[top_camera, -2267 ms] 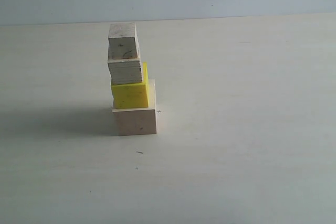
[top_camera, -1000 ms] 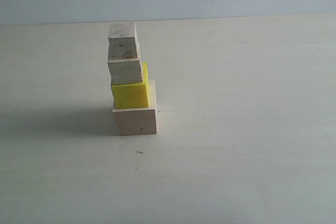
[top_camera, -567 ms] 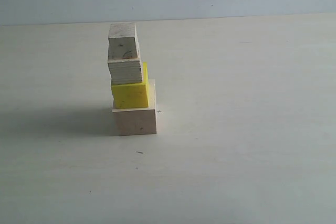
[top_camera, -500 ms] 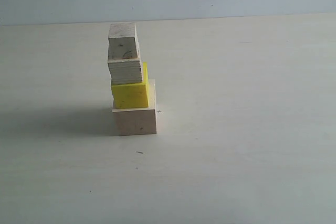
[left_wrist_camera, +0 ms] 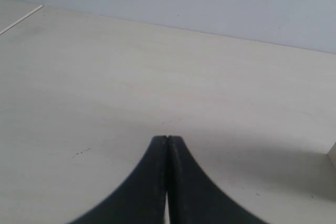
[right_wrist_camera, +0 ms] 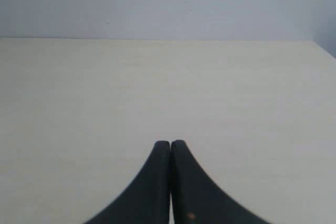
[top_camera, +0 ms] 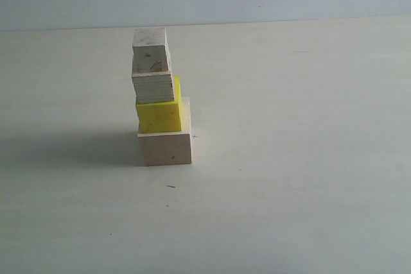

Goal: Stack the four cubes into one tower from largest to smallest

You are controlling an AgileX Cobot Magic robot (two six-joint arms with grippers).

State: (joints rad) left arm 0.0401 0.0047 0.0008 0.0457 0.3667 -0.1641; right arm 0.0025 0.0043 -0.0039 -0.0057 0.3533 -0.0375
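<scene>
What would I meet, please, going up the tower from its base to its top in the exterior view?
large pale wood cube → yellow cube → layered-edge wood cube → smallest wood cube

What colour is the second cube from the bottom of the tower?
Bright yellow; it shows best in the exterior view.

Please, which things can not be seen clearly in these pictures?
- Exterior view: the left pincer and the right pincer lie outside the frame.
- Left wrist view: a pale object is cut off by the picture edge, so its identity is unclear.
- Exterior view: the bright yellow cube hides its own rear seat on the large pale wooden cube.
</scene>
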